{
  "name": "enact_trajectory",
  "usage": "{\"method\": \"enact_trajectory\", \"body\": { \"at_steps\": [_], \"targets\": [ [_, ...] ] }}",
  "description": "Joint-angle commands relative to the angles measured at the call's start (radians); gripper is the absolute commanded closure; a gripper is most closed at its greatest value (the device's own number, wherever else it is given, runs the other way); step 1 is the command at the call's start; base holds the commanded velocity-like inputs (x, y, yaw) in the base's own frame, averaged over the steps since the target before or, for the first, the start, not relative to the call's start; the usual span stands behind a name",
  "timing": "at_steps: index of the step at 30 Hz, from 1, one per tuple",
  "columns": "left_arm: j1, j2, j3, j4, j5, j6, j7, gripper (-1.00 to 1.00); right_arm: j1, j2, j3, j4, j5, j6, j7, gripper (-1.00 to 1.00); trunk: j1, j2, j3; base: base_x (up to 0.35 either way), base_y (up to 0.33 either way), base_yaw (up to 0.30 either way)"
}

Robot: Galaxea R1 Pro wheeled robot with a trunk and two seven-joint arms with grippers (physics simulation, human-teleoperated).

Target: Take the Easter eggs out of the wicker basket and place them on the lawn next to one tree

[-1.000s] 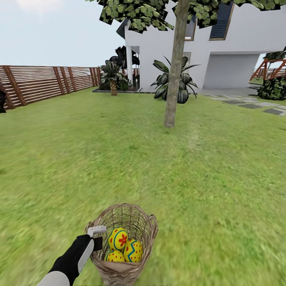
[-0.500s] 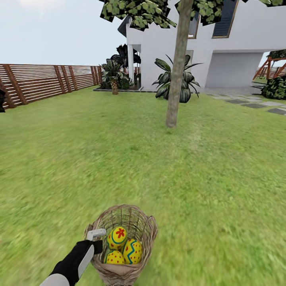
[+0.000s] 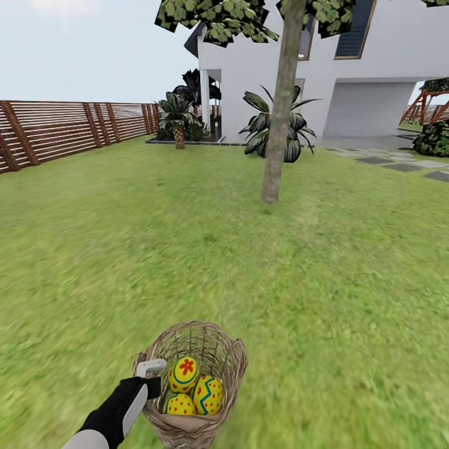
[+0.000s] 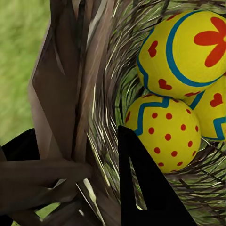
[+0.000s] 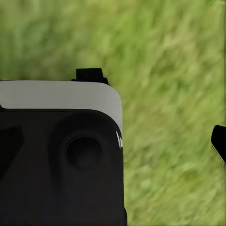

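Note:
The wicker basket [image 3: 232, 362] hangs low in front of me over the lawn [image 3: 312, 274]. Three Easter eggs lie inside it: a flower-marked egg [image 3: 184, 373], a zigzag egg [image 3: 209, 394] and a dotted egg [image 3: 181, 405]. My left gripper [image 3: 149, 374] is shut on the basket's rim. In the left wrist view the woven wall [image 4: 70, 84] runs between the dark fingers [image 4: 141, 188], with the dotted egg [image 4: 165, 132] and flower egg [image 4: 188, 52] just beyond. The tree [image 3: 277, 125] stands ahead on the grass. A black tip [image 5: 219, 141] shows at the edge of the right wrist view.
A brown slatted fence [image 3: 62, 128] borders the left. The white house [image 3: 374, 81], a palm [image 3: 179, 118] and a broad-leaved plant [image 3: 277, 131] stand behind the tree. Grey stepping stones [image 3: 399, 163] lie at the far right. My own dark casing [image 5: 61, 150] blocks part of the right wrist view.
The whole view has shifted a little toward the tree. The basket stays held by my left gripper, and the eggs have settled slightly inside it.

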Motion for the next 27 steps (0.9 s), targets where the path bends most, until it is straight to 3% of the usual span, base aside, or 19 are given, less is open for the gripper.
{"method": "enact_trajectory", "body": {
  "at_steps": [1, 27],
  "targets": [
    [0.0, -0.001, 0.003, -0.002, 0.012, 0.003, 0.005, 1.0, -0.002, 0.0, 0.0, 0.003, 0.0, -0.007, -0.003, -1.0, 0.001, 0.0, -0.001, 0.332, 0.0, 0.0],
    [0.0, -0.002, 0.003, -0.005, 0.012, 0.003, 0.005, 1.0, -0.001, 0.0, 0.0, 0.004, 0.003, -0.005, -0.001, -1.0, 0.001, 0.0, -0.001, 0.332, 0.0, 0.0]
  ]
}}
